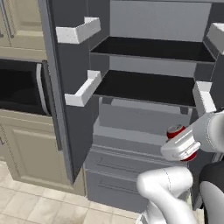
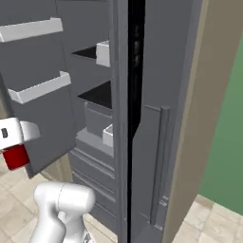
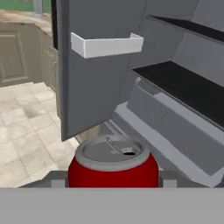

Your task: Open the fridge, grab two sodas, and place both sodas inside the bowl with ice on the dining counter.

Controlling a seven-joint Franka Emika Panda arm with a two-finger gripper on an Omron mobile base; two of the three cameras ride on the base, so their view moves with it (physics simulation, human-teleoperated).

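Observation:
The grey fridge [image 1: 148,118] stands open, its dark shelves bare and white bins on the left door [image 1: 72,109]. My gripper [image 1: 180,142] is shut on a red soda [image 1: 175,131] with a silver pull-tab top, held just in front of the fridge's lower ledge. From the right base view the soda [image 2: 15,157] hangs below the white hand at the far left, outside the fridge [image 2: 95,95]. In the hand view the soda [image 3: 113,166] sits upright between the fingers, with the open left door [image 3: 96,78] beyond it. The bowl and the dining counter are out of view.
A beige cabinet with a built-in microwave [image 1: 19,89] stands left of the fridge. The right fridge door [image 2: 159,142] with its long bar handle stands edge-on close to the arm. Bottom drawers [image 1: 116,173] lie below the soda. Tiled floor [image 3: 26,127] spreads to the left.

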